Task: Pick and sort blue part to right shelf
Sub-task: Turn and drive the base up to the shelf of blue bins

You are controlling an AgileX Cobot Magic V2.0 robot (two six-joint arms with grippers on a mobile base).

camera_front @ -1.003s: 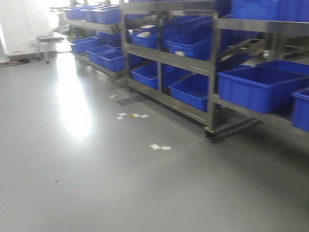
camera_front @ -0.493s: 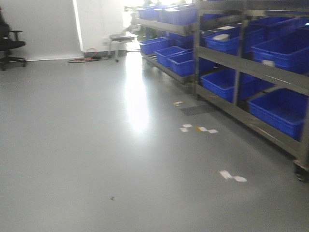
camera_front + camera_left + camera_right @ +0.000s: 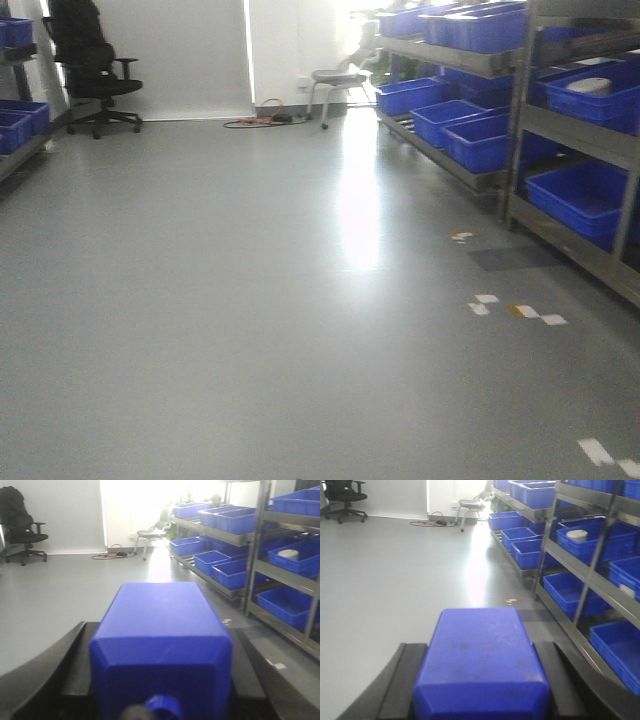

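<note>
Grey polished floor (image 3: 200, 300) over nearly the whole front view, with a bright stripe of glare from the lit back wall. Along the right side, steel shelf racks (image 3: 519, 150), loaded on several levels with blue bins (image 3: 480, 140). At the far left edge, more blue bins on another rack, only partly in the picture. Near the back wall on the left, a black office chair (image 3: 85, 60). Further right, close to the end of the racks, a light grey chair (image 3: 335, 80).

In the left wrist view, left gripper (image 3: 161, 627) clenched on the blue part (image 3: 160, 650), black fingers (image 3: 45, 675) against both its sides. Blue part lying lengthwise between them, above the floor and not on any shelf, short neck end toward the camera, flat bottom toward the room.

In the right wrist view, right gripper (image 3: 476, 645) grasping a second blue block (image 3: 480, 670), also lengthwise between its fingers. Near end of this block cut by the picture edge, so cannot tell the shape there.

In one bin on a middle level, a white roll (image 3: 288, 555). On the floor by the back wall, a thin cable (image 3: 255, 122). In front of the racks, small white and yellow tape marks (image 3: 520, 311) on the floor.
</note>
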